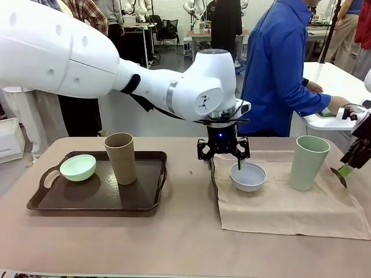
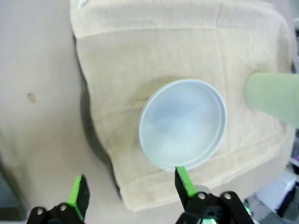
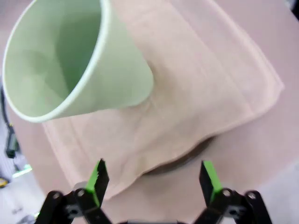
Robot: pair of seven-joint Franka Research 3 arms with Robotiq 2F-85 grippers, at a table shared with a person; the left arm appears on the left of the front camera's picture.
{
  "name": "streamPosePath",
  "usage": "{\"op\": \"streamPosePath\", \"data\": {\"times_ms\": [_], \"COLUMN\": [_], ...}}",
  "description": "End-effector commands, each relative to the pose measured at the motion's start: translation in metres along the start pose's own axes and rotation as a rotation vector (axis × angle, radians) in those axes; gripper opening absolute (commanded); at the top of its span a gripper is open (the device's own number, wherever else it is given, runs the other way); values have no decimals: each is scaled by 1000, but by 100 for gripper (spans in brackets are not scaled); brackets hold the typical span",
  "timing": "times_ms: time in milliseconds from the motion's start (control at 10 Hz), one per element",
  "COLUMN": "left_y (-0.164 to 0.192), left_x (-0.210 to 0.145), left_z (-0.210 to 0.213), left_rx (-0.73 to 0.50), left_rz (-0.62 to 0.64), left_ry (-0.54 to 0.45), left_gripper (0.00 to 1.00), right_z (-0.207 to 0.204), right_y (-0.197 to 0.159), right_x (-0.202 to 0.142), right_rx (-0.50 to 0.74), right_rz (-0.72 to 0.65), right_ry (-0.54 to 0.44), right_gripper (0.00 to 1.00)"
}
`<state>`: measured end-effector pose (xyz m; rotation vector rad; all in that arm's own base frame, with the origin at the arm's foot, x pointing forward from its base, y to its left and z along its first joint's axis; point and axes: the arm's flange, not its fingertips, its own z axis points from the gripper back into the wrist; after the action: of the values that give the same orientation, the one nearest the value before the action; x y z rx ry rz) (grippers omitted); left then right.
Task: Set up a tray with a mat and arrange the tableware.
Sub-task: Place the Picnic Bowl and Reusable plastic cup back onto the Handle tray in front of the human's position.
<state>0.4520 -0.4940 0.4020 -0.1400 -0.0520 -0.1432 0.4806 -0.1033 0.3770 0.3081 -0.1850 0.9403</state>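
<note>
Hanging over the mat's [image 1: 290, 208] left edge, the left end effector [image 1: 224, 164] has its fingers spread wide and grips nothing. One green pad [image 2: 184, 179] sits at the rim of the white bowl [image 1: 248, 176], though I cannot tell if it touches; the other is off the mat, above the bare worktop [image 1: 185, 243]. The white bowl stands upright on the mat near that left edge. The pale green cup [image 1: 309, 162] stands toward the mat's right side. Just off the mat's right edge, the right end effector [image 3: 153, 164] is also wide open and empty. A dark rim [image 2: 91, 135] peeks out under the mat's edge. Well to the mat's left, a brown tray [image 1: 98, 200] holds the upright mint green bowl [image 1: 77, 167] and the tan-brown cup [image 1: 121, 157].
</note>
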Motion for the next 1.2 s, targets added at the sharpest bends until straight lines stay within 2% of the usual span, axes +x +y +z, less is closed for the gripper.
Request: {"op": "streamPosePath", "data": {"times_ms": [0, 100, 300, 600, 700, 800, 1100], "left_y": [18, 21, 26, 38, 43, 48, 70], "left_x": [-16, -22, -24, -31, -37, -44, -63], "left_z": [33, 54, 89, 151, 172, 196, 256], "left_rx": [72, 109, 167, 226, 225, 225, 215], "left_rz": [-74, -96, -141, -147, -139, -141, -137], "left_ry": [-21, -20, -15, -48, -69, -80, -92], "left_gripper": [100, 100, 100, 100, 100, 100, 100], "right_z": [37, 62, 99, 127, 132, 142, 177], "right_y": [23, 36, 57, 87, 98, 113, 162], "right_x": [26, 41, 69, 113, 123, 137, 157], "right_rx": [-75, -100, -163, -327, -364, -375, -273], "right_rz": [-172, -243, -369, -583, -590, -588, -523], "right_ry": [77, 77, 142, 347, 384, 373, 275], "right_gripper": [100, 100, 100, 100, 100, 100, 100]}}
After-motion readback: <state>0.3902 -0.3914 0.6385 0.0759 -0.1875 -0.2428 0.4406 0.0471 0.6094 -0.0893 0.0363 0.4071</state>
